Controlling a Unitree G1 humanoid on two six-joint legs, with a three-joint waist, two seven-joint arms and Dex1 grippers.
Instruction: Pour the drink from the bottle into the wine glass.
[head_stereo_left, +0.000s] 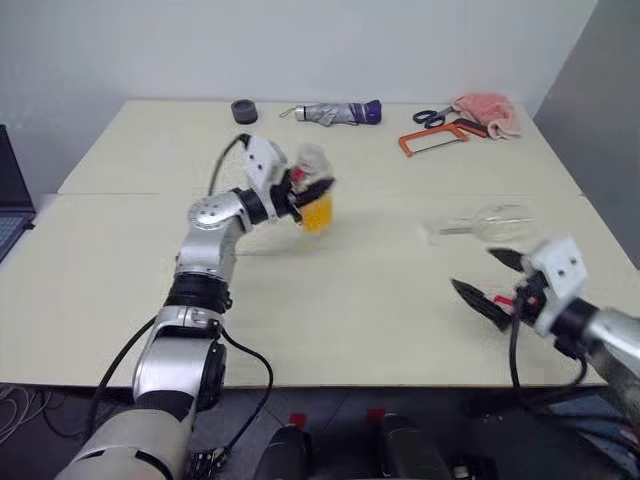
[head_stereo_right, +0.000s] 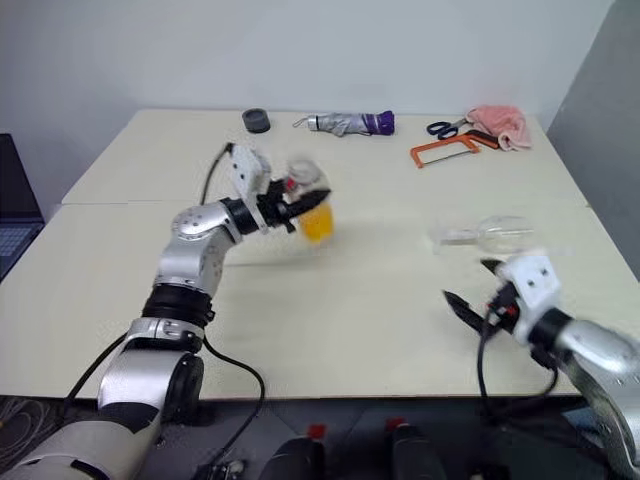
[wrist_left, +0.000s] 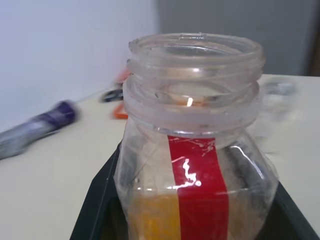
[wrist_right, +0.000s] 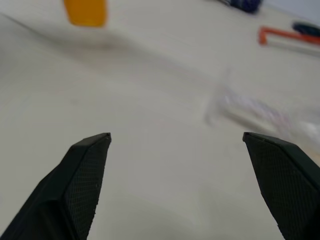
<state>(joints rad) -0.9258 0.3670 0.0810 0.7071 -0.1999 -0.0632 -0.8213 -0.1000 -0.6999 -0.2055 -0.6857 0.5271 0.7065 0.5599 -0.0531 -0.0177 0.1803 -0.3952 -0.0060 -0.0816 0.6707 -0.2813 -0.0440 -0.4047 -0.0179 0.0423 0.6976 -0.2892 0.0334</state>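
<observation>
The left gripper (head_stereo_left: 305, 195) is holding the bottle (head_stereo_left: 314, 192) above the pale surface (head_stereo_left: 350, 300), its fingers (wrist_left: 97, 192) clenched on the bottle's sides. The bottle is standing uncapped, its threaded mouth open and the red label strip facing the wrist camera. The drink (head_stereo_left: 317, 213) is sitting in the lower part of the bottle. Farther right, the wine glass (head_stereo_left: 490, 222) is lying on its side on the surface, well apart from the bottle. Just in front of it, the right gripper (head_stereo_left: 487, 280) is hovering with its fingers (wrist_right: 82, 180) spread wide and released, gripping nothing. Along the far edge, a dark round object (head_stereo_left: 244, 110), a folded umbrella (head_stereo_left: 335, 113), scissors (head_stereo_left: 432, 116), an orange-framed saw (head_stereo_left: 435, 138) and a pink cloth (head_stereo_left: 488, 112) are lying.
</observation>
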